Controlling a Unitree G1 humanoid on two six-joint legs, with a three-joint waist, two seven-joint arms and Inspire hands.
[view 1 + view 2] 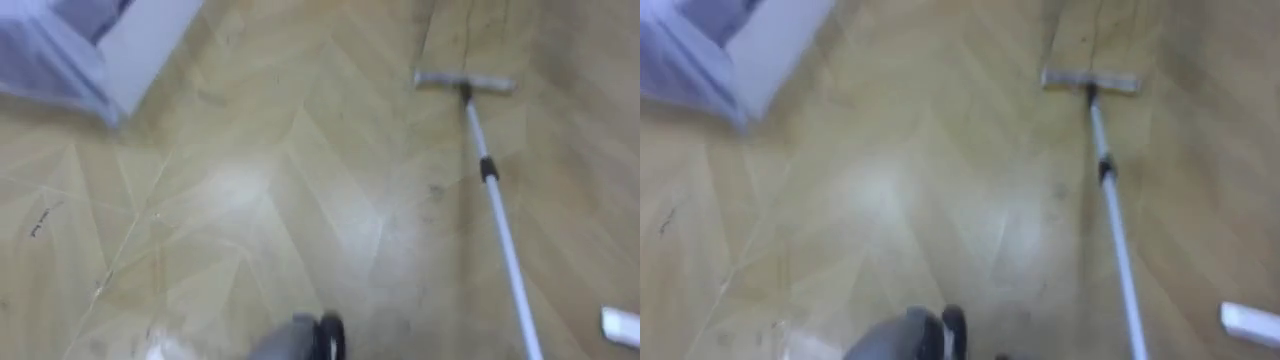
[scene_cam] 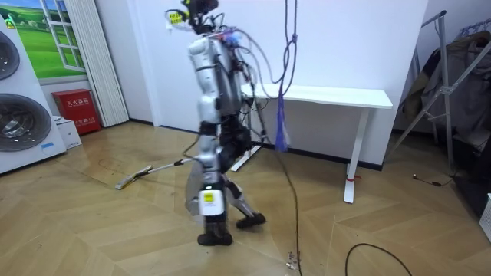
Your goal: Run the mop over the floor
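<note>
Room view, from its left to its right: two stacked washing machines [image 2: 19, 115], a red box [image 2: 77, 110] on the wooden floor [image 2: 92, 230] beside them, then the mop [image 2: 153, 170], the standing robot, a white table [image 2: 337, 96] behind it and a clothes rack [image 2: 445, 69] at the far edge. The mop head [image 2: 126, 182] lies flat on the floor towards the washing machines. Its handle slopes up to meet the robot at hip height. Which hand holds the handle, and whether the fingers are closed round it, cannot be told.

Eye views: the corner of a white object with grey-blue cloth on it at upper left and bare floor in the middle. The mop head sits at upper right, with the pale handle [image 1: 500, 230] running down to the lower right edge.
</note>
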